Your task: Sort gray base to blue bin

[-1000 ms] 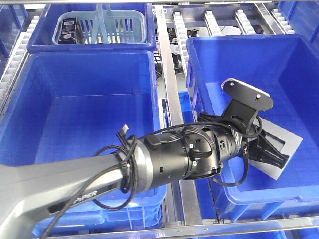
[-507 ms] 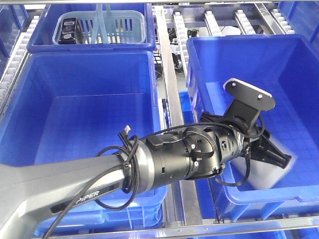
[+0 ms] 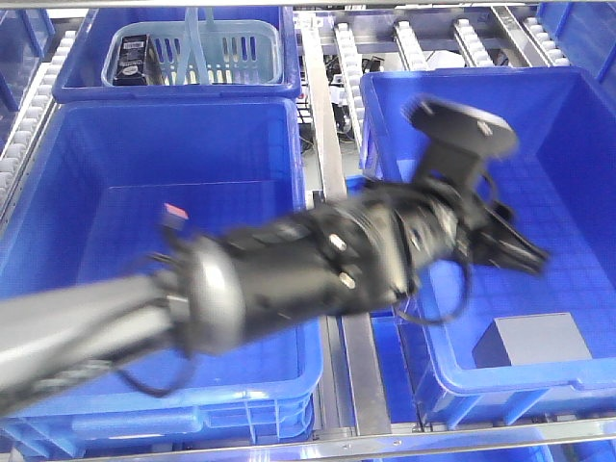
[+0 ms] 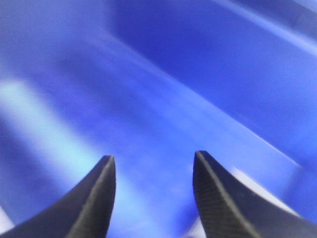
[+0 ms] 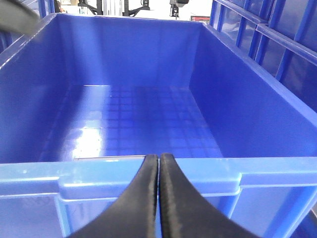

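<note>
Front-facing view: gray base (image 3: 532,341) lies in blue bin (image 3: 577,125); left gripper (image 4: 153,168) spread, right gripper (image 5: 158,163) pressed together.

The gray base (image 3: 534,340) is a plain matte gray, lying on the grid-patterned floor of the royal-blue bin (image 3: 568,106). The second bin (image 3: 173,135) is the same royal blue, and its floor shows the same square grid in the right wrist view. The arm (image 3: 318,279) is silver-gray and black. A pale-blue slotted basket (image 3: 226,48) holds a black item (image 3: 128,56).
</note>
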